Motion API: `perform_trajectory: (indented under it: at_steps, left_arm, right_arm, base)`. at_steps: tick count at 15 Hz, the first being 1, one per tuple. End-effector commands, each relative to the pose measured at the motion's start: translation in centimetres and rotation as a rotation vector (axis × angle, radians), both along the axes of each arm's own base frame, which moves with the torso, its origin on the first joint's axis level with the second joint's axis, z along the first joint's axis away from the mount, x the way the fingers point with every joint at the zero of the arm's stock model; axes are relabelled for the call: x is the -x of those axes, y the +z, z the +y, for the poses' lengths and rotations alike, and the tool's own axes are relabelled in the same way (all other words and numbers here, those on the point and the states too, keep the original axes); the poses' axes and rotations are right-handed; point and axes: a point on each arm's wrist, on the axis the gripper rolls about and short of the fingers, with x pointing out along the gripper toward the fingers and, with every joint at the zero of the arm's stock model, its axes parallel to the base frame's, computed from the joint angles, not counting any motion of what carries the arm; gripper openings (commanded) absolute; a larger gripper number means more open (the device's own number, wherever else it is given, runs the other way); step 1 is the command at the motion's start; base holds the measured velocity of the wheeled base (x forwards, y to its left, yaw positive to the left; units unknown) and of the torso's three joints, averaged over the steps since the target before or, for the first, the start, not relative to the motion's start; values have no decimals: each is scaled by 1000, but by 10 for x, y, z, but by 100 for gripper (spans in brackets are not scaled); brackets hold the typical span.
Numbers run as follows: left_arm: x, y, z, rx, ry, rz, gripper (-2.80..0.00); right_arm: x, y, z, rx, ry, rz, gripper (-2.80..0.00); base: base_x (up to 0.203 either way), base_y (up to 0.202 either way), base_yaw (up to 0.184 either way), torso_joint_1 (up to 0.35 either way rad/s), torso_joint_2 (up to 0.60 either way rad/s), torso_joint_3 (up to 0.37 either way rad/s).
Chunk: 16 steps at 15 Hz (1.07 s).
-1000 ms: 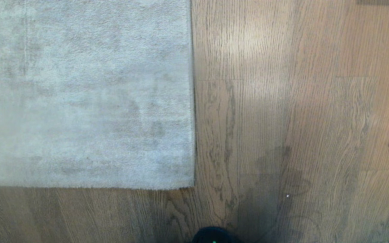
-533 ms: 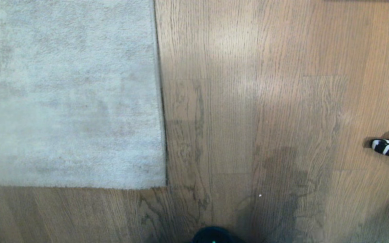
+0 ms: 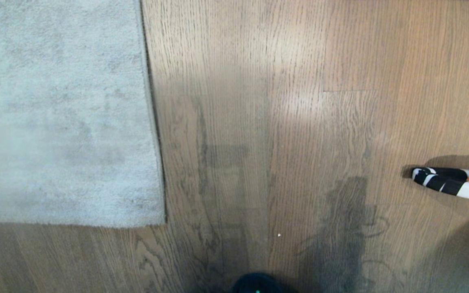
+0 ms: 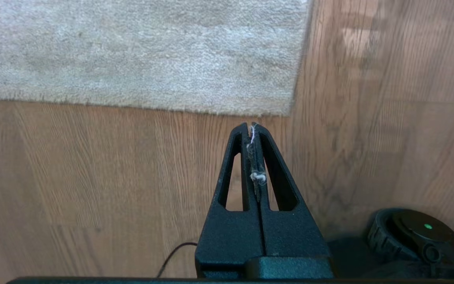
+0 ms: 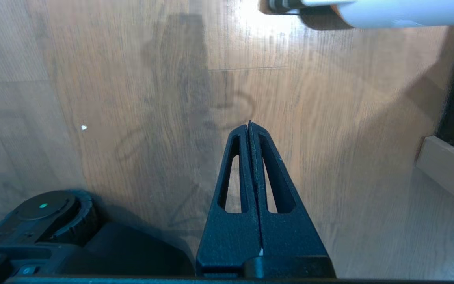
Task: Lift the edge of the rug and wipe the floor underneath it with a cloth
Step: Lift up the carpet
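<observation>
On the left side of the head view, the rug edge [image 3: 153,154] is lying flat on the floor [image 3: 259,122]. Far off on the right, a white tool [image 3: 458,181] with a striped tip is lying. Both the left gripper [image 4: 252,127] and the right gripper [image 5: 249,124] are staying squeezed tight, holding nothing, above bare wood.
</observation>
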Motion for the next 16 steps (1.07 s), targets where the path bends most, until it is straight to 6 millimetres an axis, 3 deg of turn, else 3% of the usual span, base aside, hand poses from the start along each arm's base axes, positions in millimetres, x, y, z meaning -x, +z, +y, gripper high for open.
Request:
perform_trajectory:
  at_steps: [1, 9, 16]
  left_arm:
    - [0, 0, 0, 3, 1, 1, -280]
    - [0, 0, 0, 3, 1, 1, -280]
    - [0, 0, 0, 3, 1, 1, -280]
  right_arm:
    - [0, 0, 0, 0, 0, -1, -280]
    - [0, 0, 0, 0, 0, -1, -280]
    - [0, 0, 0, 0, 0, 0, -280]
  base:
    - [0, 0, 0, 0, 0, 0]
    - [0, 0, 0, 0, 0, 0]
    - [-159, 0, -1, 3, 2, 5]
